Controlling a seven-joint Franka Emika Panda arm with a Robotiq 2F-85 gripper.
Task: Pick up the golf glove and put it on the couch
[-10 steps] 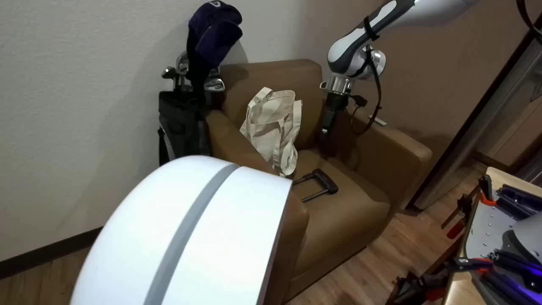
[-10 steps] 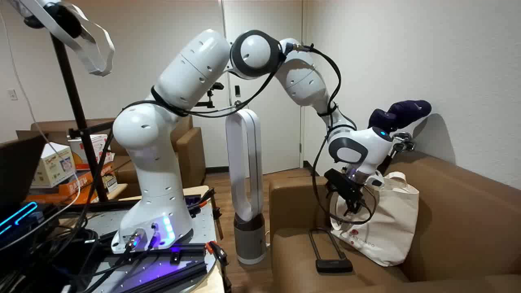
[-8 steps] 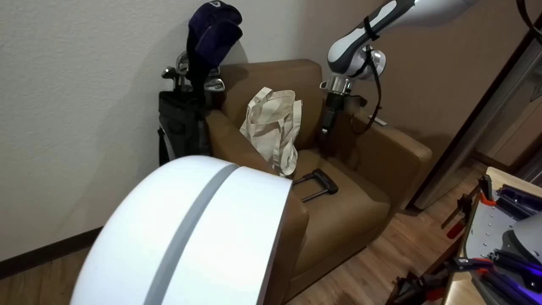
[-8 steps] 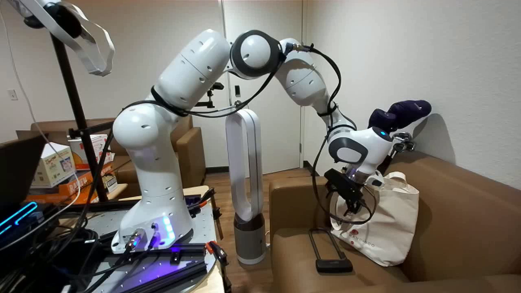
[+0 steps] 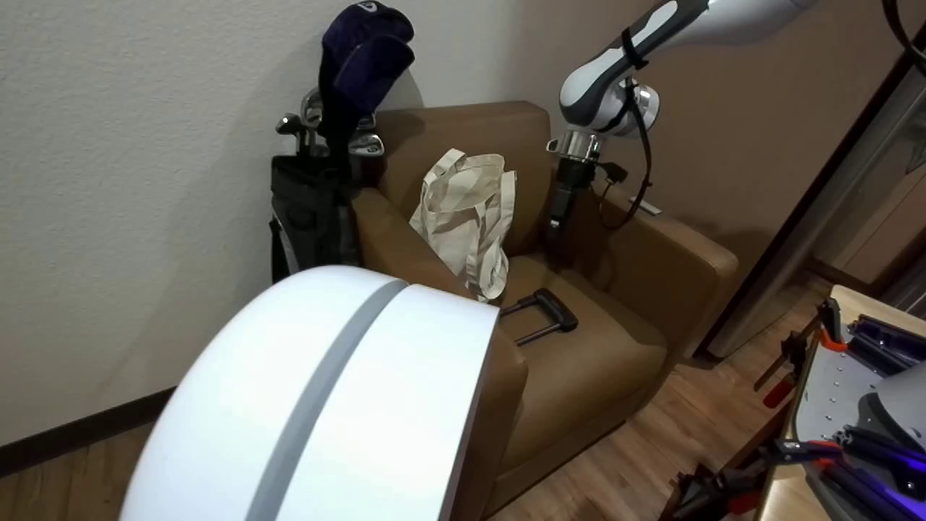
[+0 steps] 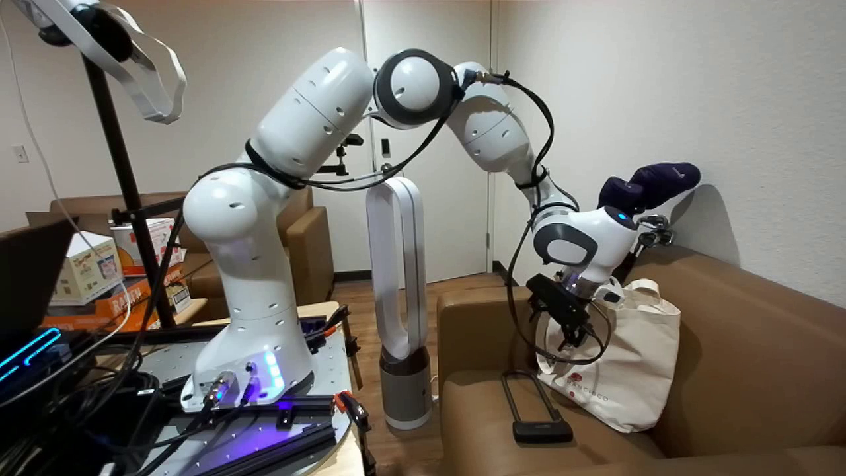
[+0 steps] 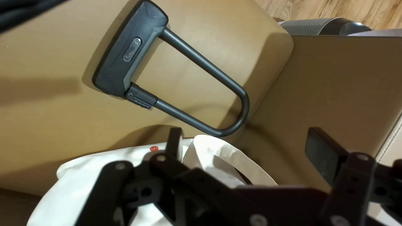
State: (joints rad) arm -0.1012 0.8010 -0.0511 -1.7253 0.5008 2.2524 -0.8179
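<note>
No visible shift since half a second ago: same pose for arm [image 6: 314, 106], same spots for tote bag [image 6: 638, 360] and U-lock [image 7: 130, 53]. Counting: one gripper [image 7: 246, 146], over couch [image 5: 593, 376], with jaws wide apart per wrist view. Can't locate golf glove in any view. One U-lock, flat on seat [image 7: 62, 122], just beside strap [image 7: 234, 157] of bag; can't tell if touching. One cream tote bag, tilted, near backrest [image 5: 470, 126]. One golf bag [image 5: 315, 217] beside couch, with two purple headcovers [image 5: 372, 72] and several club heads [image 5: 367, 145], too bunched to count. One fan [image 6: 416, 284] on floor [image 5: 687, 416]. Surface: brown, smooth, leather-like, flanked by two armrests [image 5: 680, 246]. Room: second brown couch [image 6: 310, 251] at back, near stacked boxes [image 6: 86, 274]; pale walls [image 5: 145, 181], pale door [image 6: 456, 218], wood-look floor, metal-topped table [image 6: 330, 370] under arm.
</note>
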